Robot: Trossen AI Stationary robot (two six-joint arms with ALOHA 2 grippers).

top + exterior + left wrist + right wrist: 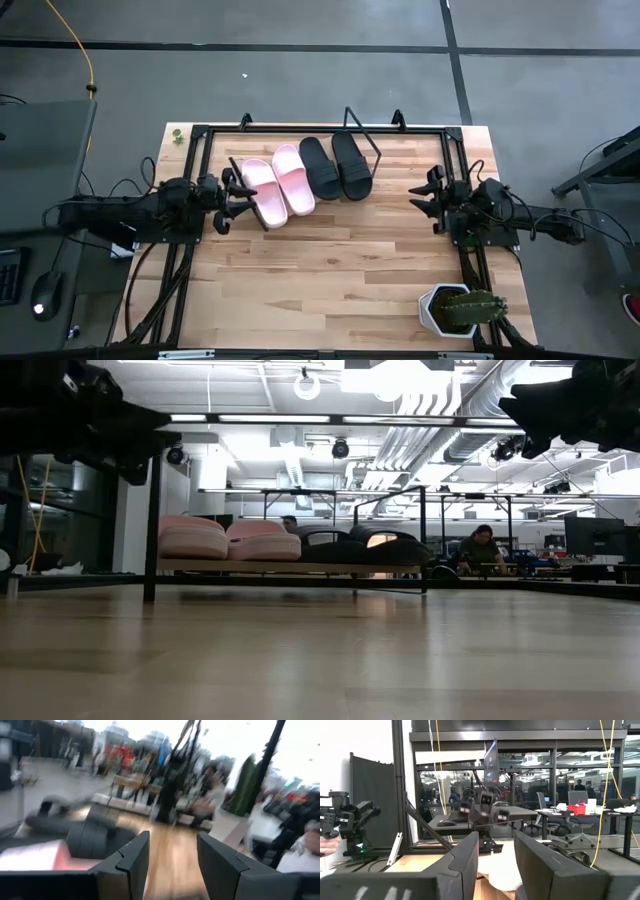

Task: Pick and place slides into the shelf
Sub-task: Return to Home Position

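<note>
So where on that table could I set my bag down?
The bare light wooden tabletop between the open left gripper and open right gripper, from the tilted wooden shelf to the opposite edge. Crowded: pale pink rubber slides and black rubber slides fill the shelf, and a white-potted green cactus takes that edge's right corner.

Shelf (290,567): light wood board on thin black wire frame, at far side of table, left of centre. All four slides on it, one row, side by side, straps up, soles down. Pink slides (262,192): pale pair, left end of row, touching each other, slightly angled. Black slides (351,164): pair at right end, touching each other, just beside pink pair.
</note>
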